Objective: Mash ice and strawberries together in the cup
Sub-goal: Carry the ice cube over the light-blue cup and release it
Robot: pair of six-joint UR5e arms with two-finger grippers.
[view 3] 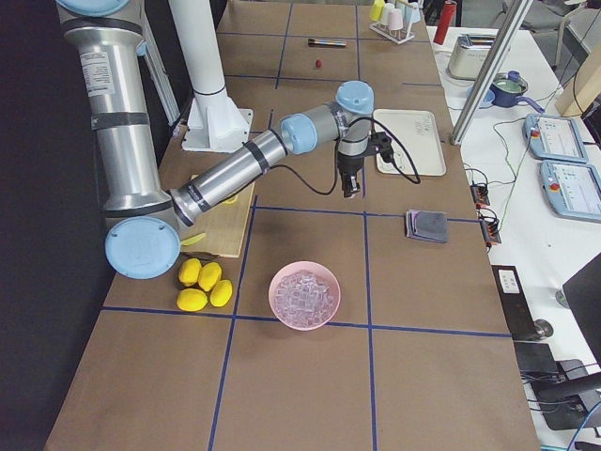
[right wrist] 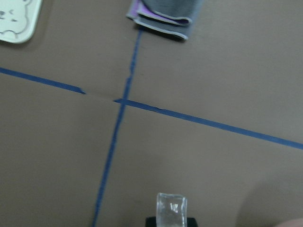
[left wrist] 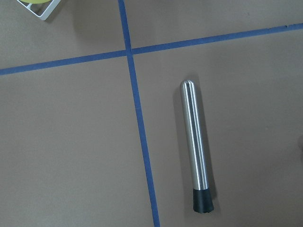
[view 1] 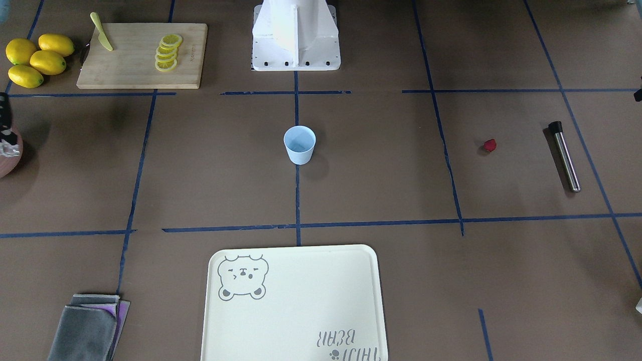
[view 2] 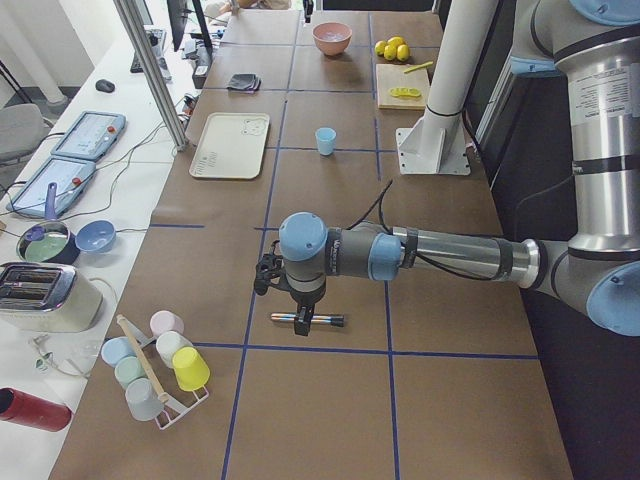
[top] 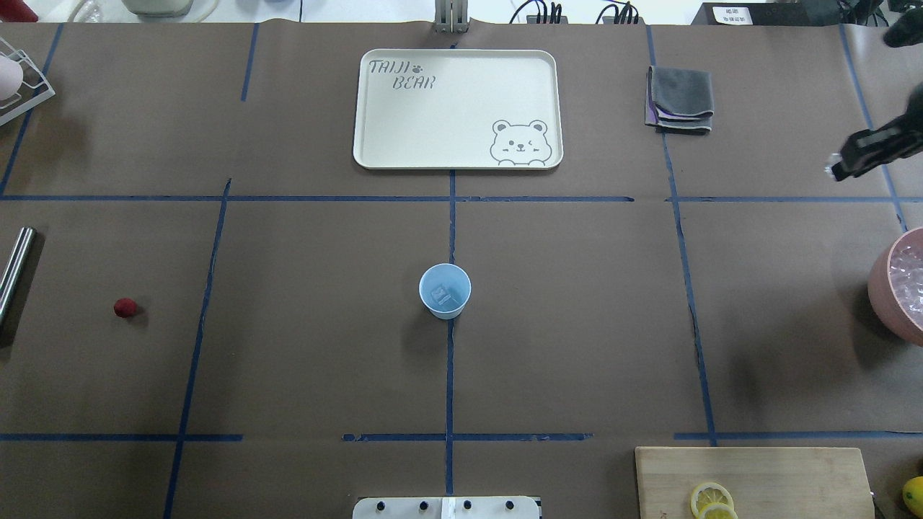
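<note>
Closest to the lens, in the right wrist view, you see a clear chunk of the ice [right wrist: 171, 208]. Your right gripper [top: 838, 168] pinches it between its two fingers, far off to the robot's right of the cup [top: 445, 290] and up off the table [top: 577, 324]. The cup stands upright in the middle, and a faint clear bit or two seems to lie in its bottom. More ice fills the pink bowl [view 3: 304, 295], also far to the right of the cup.

The strawberry [top: 125, 308] lies on the bare table, well apart from the cup on the robot's left side (so it is not in yet). Past the berry, even farther from the cup, lies the metal masher stick [left wrist: 196, 146]. Your left gripper [view 2: 300, 325] hangs over that stick. You cannot tell if its fingers are wide or narrow, since only the side view shows it.

This looks like an early step: filling the cup.

Watch out now. Ice is wet and slick, so it may pop out of the fingers on the long way to the cup. If you let go from too high, it may bounce out or knock the light cup over. The stick is round, so a bad grab may make it roll away. When you mash, the cup may tip if nothing holds it.
</note>
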